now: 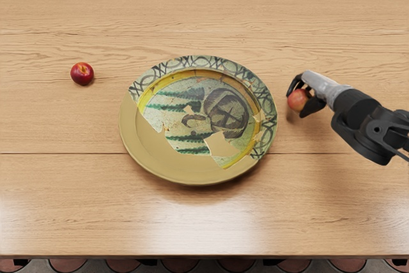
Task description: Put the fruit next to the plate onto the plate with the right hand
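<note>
while my right hand [307, 95] hangs just right of the plate [156, 158], its dark fingers [312, 108] are curled around the fruit [297, 100], small and round, red with a paler yellowish blush. it is off the plate, near the patterned right rim, not touching it. a second fruit [82, 73], deeper red, lies on the table [204, 222] well left of the plate.

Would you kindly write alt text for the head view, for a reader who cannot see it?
The robot's right hand, reaching in from the right edge, grips a small red fruit just right of a large patterned plate on a wooden table. A second red fruit lies apart, left of the plate.
</note>
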